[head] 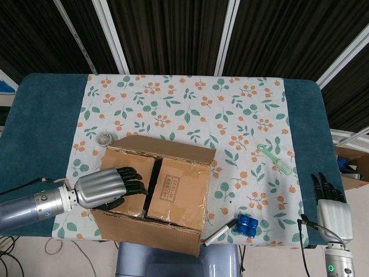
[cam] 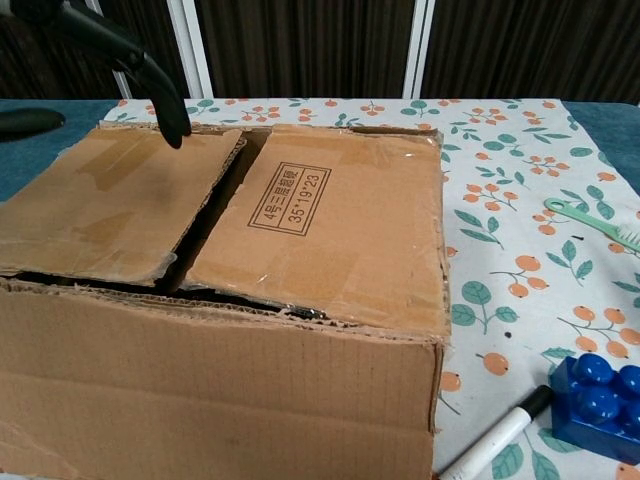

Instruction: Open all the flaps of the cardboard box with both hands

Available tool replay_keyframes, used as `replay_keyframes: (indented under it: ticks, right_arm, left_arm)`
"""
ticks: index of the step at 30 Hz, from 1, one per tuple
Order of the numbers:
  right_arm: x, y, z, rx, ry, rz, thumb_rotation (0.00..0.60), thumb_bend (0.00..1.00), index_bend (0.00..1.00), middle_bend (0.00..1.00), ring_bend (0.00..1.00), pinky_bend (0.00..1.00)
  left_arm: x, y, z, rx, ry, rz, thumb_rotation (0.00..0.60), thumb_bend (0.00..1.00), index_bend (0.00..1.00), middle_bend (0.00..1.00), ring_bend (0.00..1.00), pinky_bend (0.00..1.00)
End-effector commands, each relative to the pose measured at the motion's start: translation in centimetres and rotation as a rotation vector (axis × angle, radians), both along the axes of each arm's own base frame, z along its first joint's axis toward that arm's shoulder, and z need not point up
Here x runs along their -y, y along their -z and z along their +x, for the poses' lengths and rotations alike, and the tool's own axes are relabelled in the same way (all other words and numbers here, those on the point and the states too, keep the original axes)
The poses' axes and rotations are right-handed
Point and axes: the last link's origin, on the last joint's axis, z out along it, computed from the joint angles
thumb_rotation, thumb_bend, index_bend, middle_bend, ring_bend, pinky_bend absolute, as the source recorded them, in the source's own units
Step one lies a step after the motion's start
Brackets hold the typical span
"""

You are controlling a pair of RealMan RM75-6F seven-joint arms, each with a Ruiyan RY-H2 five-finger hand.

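While the left hand (head: 106, 187) hovered over the closed cardboard box (head: 173, 196) with fingers (cam: 165, 100) spread, the right hand (head: 332, 210) lay empty, fingers apart, at four o'clock.

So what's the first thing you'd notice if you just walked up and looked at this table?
The big cardboard box at the near edge of the flowery tablecloth, its top flaps folded shut. Next, the silver left hand with black fingers reaching over the box's left flap. Off to the right lie a blue toy brick, a marker and a green brush.
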Motion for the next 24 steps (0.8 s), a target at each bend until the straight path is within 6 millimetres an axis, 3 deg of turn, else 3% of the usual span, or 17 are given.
replay_keyframes:
  ticks: [1, 24]
  right_arm:
    - [0.0, 0.0, 0.0, -0.004, 0.001, -0.001, 0.600, 0.18, 0.00, 0.08, 0.17, 0.23]
    - [-0.1, -0.1, -0.3, -0.012, 0.012, -0.002, 0.600, 0.18, 0.00, 0.08, 0.17, 0.23]
  left_arm:
    - [0.2, 0.8, 0.0, -0.022, 0.028, -0.017, 0.600, 0.61, 0.19, 0.23, 0.13, 0.14]
    - [0.4, 3.0, 0.1, -0.004, 0.130, -0.021, 0.600, 0.61, 0.19, 0.25, 0.13, 0.13]
